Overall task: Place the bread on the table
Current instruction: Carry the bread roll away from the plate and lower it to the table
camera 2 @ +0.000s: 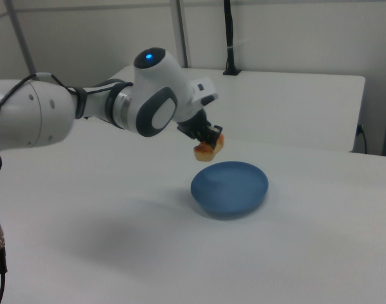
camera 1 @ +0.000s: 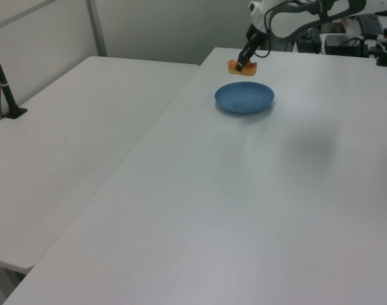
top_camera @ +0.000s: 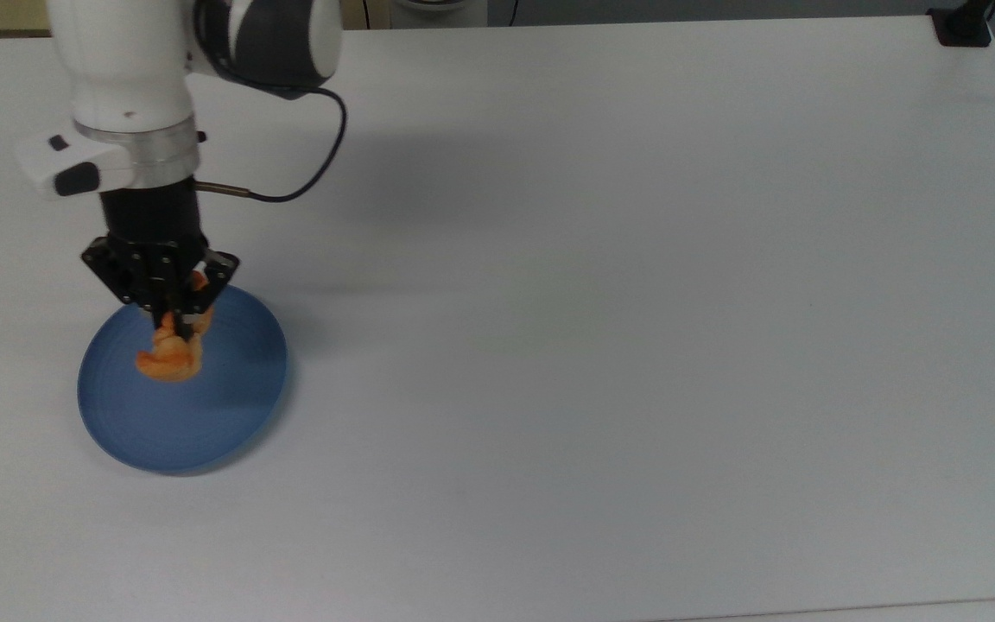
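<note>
Claw (top_camera: 176,321) pinches the bread (top_camera: 171,356), fingers closed around its middle with bread sticking out on both sides. In the left view the bread (camera 1: 242,67) is clearly up in the air, apart from the blue plate (camera 1: 244,98), nothing touching; the right view shows the same, bread (camera 2: 206,148) above the plate's far rim (camera 2: 229,186). Plate sits near the left edge of the surface (top_camera: 636,302) in the top view, closer to the near-left corner. Grip is near the middle, probably because that part gave the fingers something to close around. Held high likely to clear the plate rim before moving sideways.

Judgement: lift step done, carry and set-down not yet done. Next move calls for travel over bare surface, beside the plate, then lowering and opening. Risk: middle grip on a soft pastry could let it swing or slip. Black cable (top_camera: 307,164) loops from the wrist, away from the bread.
</note>
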{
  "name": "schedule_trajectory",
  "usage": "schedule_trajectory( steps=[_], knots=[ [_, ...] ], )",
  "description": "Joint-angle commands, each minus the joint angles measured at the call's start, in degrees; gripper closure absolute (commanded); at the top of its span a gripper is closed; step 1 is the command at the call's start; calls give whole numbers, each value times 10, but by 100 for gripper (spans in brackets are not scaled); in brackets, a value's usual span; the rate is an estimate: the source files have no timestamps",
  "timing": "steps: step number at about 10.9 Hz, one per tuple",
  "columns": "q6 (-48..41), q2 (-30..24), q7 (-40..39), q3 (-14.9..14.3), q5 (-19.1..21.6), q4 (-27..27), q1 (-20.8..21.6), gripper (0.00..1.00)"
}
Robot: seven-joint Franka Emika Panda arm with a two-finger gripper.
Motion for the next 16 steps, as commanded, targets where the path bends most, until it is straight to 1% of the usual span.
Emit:
schedule_trajectory(
  steps=[1,4,5,6,7,8,9,11,12,14,15,16],
  knots=[
    [2,-36,111,17,-75,-69,45,84],
    [2,-53,272,106,-196,-113,46,84],
    [2,-53,339,143,-240,-126,47,84],
    [2,-52,378,166,-268,-137,47,84],
    [3,-51,412,184,-295,-147,54,84],
    [3,-48,452,196,-315,-151,65,84],
    [4,-44,487,201,-333,-151,79,84],
    [13,-30,540,203,-373,-148,116,84],
    [47,-13,569,203,-408,-146,139,84],
    [61,8,597,203,-454,-138,165,84],
    [71,15,606,203,-464,-133,176,84],
    [79,24,612,203,-464,-126,187,84]
  ],
)
